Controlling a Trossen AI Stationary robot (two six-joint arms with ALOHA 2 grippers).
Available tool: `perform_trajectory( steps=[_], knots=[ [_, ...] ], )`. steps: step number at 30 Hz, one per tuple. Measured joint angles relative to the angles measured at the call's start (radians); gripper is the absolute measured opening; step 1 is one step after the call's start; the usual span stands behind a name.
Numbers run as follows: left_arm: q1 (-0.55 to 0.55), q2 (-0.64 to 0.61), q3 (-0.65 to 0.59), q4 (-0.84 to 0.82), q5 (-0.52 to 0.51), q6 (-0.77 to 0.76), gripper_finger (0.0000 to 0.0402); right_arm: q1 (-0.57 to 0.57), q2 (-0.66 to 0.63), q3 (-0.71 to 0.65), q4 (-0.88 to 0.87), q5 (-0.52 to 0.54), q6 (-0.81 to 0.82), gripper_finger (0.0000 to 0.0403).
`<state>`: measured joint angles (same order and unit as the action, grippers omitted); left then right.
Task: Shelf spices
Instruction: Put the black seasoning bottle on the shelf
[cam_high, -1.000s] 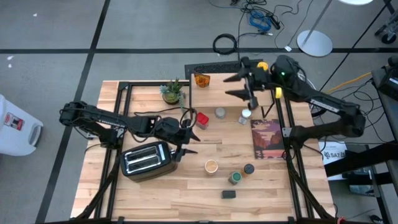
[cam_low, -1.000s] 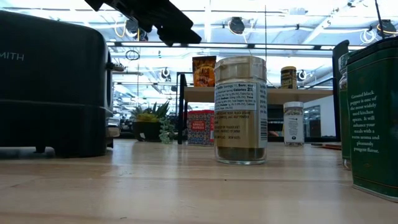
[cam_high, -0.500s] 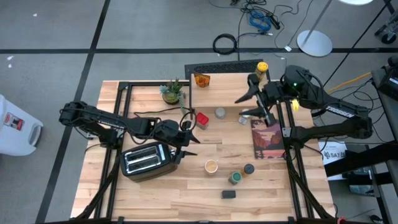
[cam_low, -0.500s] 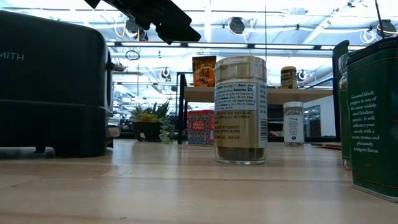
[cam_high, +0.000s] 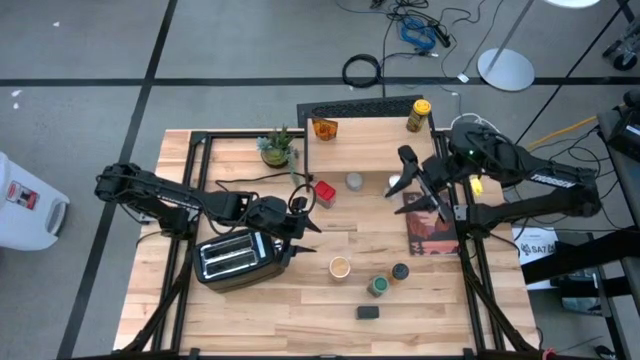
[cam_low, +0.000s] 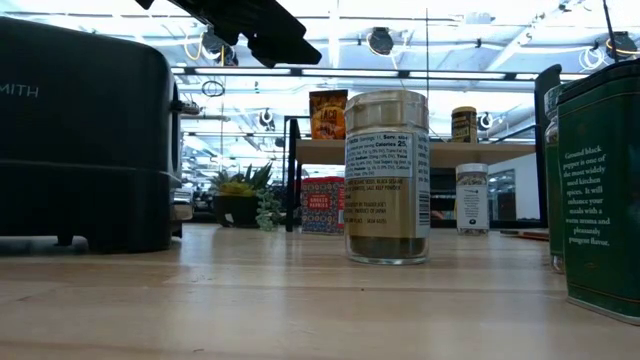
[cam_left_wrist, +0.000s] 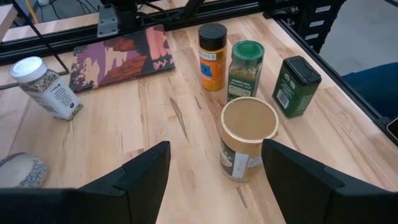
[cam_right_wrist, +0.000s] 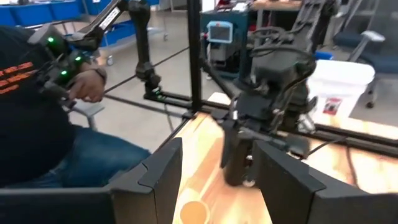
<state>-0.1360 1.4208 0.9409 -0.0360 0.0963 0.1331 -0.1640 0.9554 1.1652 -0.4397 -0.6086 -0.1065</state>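
The shelf stands at the table's far side with an orange packet and a yellow jar upright on its top. A red tin, a silver-lidded jar and a white-capped jar stand by its near edge. A tan-lidded jar, a green-lidded jar, a black-capped jar and a dark tin stand nearer. My left gripper is open and empty beside the toaster, with the tan-lidded jar ahead of it. My right gripper is open and empty, above the white-capped jar.
A black toaster stands at the near left under the left arm. A potted plant stands left of the shelf. A book lies flat at the right. A seated person shows beyond the table in the right wrist view.
My right gripper has drawn back from the shelf's far right corner toward the table's near edge, and now hangs over the white-capped jar and the book's far end. The yellow jar stays upright on the shelf.
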Motion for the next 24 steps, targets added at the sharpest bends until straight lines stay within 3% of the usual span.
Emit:
perform_trajectory(
  steps=[8,24],
  knots=[
    [0.000,0.000,0.000,0.000,0.000,0.003,0.0263,0.084,0.000,0.000,-0.095,0.052,0.021,0.0183],
    [0.001,0.000,0.000,0.000,-0.019,0.004,0.0263,0.294,0.014,0.001,-0.273,0.319,0.183,0.0183]
  ],
)
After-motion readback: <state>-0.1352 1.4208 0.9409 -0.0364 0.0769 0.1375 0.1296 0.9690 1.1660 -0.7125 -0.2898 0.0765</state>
